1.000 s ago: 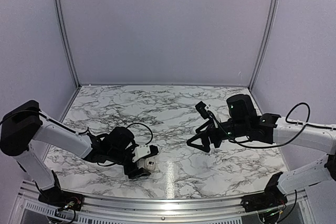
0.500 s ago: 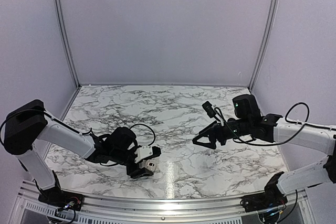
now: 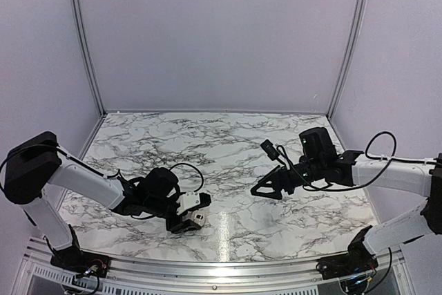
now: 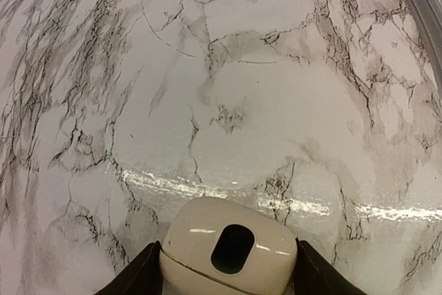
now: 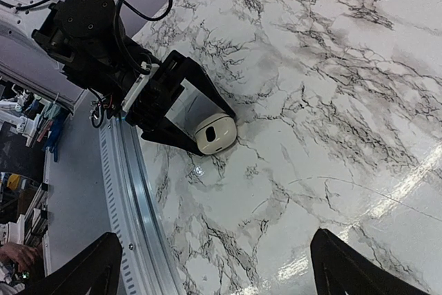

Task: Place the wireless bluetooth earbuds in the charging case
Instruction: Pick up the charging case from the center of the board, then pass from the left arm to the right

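Note:
The charging case (image 3: 198, 218) is a cream-white rounded shell with a black oval mark on its front, and its lid is closed. My left gripper (image 3: 191, 219) is shut on it low over the marble table near the front edge, one finger on each side (image 4: 145, 274). The case fills the bottom of the left wrist view (image 4: 231, 250) and also shows in the right wrist view (image 5: 215, 133). My right gripper (image 3: 268, 189) is open and empty, hovering right of centre, well apart from the case (image 5: 221, 267). The earbuds are not in view.
A metal rail (image 3: 207, 267) runs along the table's near edge, close to the case, and also shows in the right wrist view (image 5: 131, 191). Pale enclosure walls stand at the back and sides. A black cable (image 3: 186, 170) loops over the left wrist.
My right gripper swung a little right and up, then came back left and lower. My left gripper with the case stayed almost in place.

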{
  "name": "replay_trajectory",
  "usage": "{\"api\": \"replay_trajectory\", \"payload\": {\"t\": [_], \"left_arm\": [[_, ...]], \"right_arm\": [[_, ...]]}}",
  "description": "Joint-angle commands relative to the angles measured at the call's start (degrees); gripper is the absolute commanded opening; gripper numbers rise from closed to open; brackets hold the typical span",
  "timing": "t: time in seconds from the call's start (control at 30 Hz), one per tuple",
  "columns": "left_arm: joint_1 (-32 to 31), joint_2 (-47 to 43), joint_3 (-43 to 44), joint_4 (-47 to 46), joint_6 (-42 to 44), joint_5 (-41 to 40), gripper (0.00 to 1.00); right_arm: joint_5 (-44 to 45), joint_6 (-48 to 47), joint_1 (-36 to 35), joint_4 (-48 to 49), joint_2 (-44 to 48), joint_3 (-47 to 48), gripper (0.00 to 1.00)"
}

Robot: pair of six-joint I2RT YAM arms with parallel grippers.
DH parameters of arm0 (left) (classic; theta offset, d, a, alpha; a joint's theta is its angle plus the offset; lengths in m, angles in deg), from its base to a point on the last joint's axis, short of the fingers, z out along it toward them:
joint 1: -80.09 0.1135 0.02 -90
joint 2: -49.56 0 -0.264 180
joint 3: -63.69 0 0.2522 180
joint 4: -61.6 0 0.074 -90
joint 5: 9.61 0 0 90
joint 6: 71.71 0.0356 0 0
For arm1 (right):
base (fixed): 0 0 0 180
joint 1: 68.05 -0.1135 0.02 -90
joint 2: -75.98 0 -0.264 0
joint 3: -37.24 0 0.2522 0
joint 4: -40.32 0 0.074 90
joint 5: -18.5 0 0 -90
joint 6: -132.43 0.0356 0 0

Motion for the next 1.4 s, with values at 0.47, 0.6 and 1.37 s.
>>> {"api": "replay_trajectory", "payload": {"t": [0.47,0.6,1.37], "left_arm": [[-4.1,-8.6,0.2,2.7,0.7,-10.4,0.51],[-6.1,-10.9,3.3,6.6,3.0,-12.5,0.51],[-13.9,-8.7,13.4,13.8,8.0,-18.3,0.50]], "right_arm": [[-3.4,6.2,0.3,9.3,-11.0,1.6,0.84],[-6.8,9.0,-0.9,12.8,-13.6,1.9,0.82],[-16.0,16.4,-10.3,23.3,-23.0,6.3,0.52]]}}
